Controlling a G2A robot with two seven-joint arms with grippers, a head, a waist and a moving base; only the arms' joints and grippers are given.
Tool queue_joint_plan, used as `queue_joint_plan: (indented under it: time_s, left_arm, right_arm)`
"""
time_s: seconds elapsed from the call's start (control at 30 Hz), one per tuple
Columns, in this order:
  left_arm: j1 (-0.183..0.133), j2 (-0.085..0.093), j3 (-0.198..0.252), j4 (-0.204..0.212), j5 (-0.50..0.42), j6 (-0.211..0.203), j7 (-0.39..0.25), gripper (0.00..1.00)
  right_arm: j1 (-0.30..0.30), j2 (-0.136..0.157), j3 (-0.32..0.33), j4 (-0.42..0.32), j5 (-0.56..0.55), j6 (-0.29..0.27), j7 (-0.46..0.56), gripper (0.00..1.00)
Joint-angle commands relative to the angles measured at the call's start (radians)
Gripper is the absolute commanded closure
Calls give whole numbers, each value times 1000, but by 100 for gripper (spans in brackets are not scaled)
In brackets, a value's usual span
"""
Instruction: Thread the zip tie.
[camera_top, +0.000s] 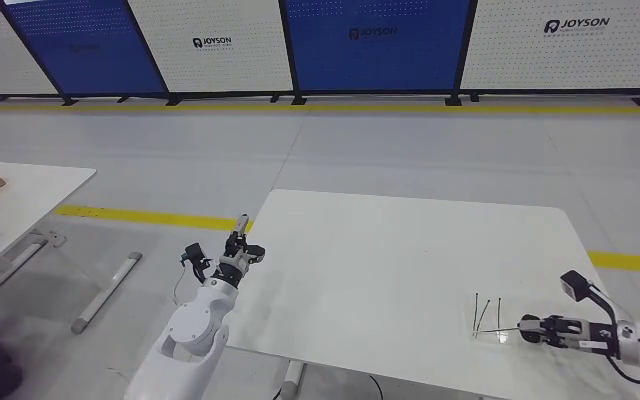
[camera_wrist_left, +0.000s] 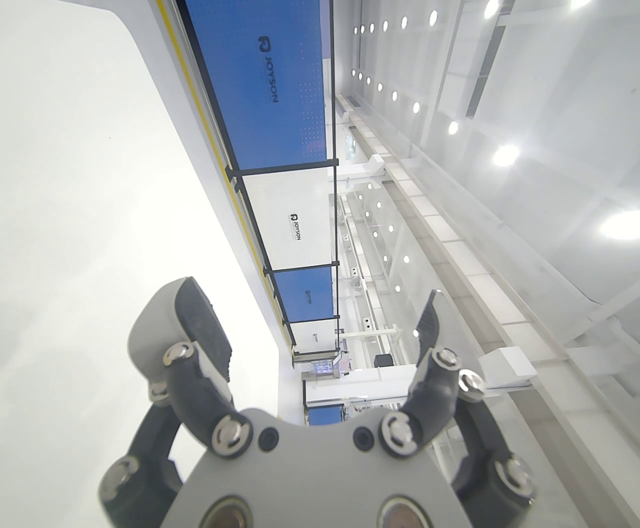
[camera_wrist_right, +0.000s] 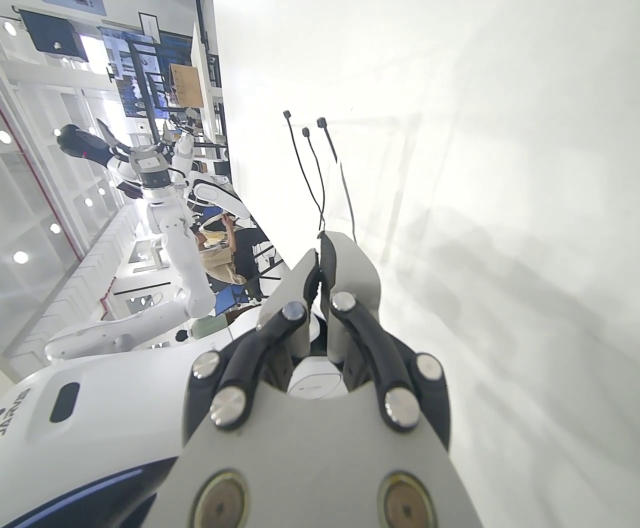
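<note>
Right gripper (camera_wrist_right: 320, 252): jaws closed pad to pad, low over the flat white table (camera_top: 400, 270). Three thin black plastic zip ties (camera_wrist_right: 305, 132) lie on the table near its 4 o'clock corner. They sit at 9 o'clock of this gripper in the top view. Their heads are fanned apart and point away from the gripper. The tail of one runs into the closed tips and appears pinched; the tie beside it ends short of them. The third tail passes just beside one finger.

Left gripper (camera_wrist_left: 315, 325): jaws wide, holding nothing, at the table's 9 o'clock edge and well apart from the zip ties.

Risks, as judged:
- Grip at the very tip. A thin, slick tail may slip out or swing on lifting.
- The third tie lies close enough to be dragged or knocked.
- The heads are small, so the left pads could miss one or push it flat.
</note>
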Motion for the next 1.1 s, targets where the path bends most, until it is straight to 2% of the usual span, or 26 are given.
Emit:
queue_joint_plan:
  time_s: [0.0,0.23,0.37,0.5,0.7,1.07]
  left_arm:
    - [0,0,0,0,0,0,0,0]
    - [0,0,0,0,0,0,0,0]
    - [0,0,0,0,0,0,0,0]
    - [0,0,0,0,0,0,0,0]
    - [0,0,0,0,0,0,0,0]
    - [0,0,0,0,0,0,0,0]
  right_arm:
    - [0,1,2,-1,0,2,1,99]
    - [-15,8,21,-14,14,-14,3,100]
    - [-39,17,55,-25,43,-37,3,100]
    - [-81,27,99,-49,94,-70,3,100]
    - [-166,44,150,-112,227,-125,3,100]
    - [-166,44,150,-112,227,-125,3,100]
